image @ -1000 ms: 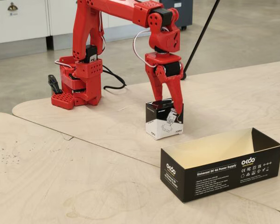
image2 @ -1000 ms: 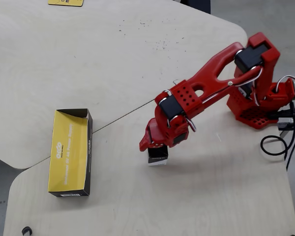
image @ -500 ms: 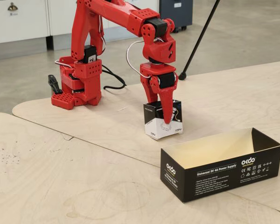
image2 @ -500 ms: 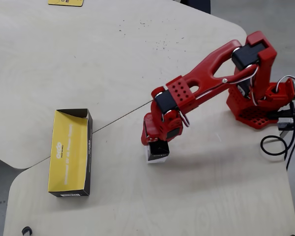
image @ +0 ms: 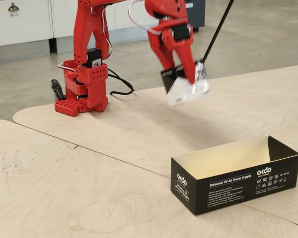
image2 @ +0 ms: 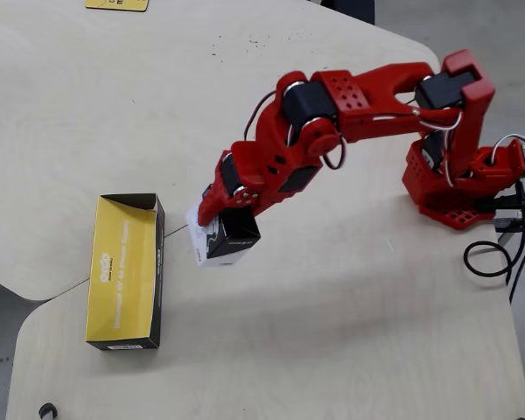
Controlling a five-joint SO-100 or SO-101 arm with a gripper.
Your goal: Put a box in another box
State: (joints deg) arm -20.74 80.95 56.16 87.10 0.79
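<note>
Gripper is clamped on the small black-and-white box, held clear above the table. Long black box is seen open-topped on the table, well apart; in the overhead view, just left of the held box.

Grey concrete floor, white cabinets

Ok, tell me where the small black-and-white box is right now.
The small black-and-white box is held in the red pincer, lifted off the table. In the overhead view it sits just right of the long black Power Supply box, not yet over it.
</note>
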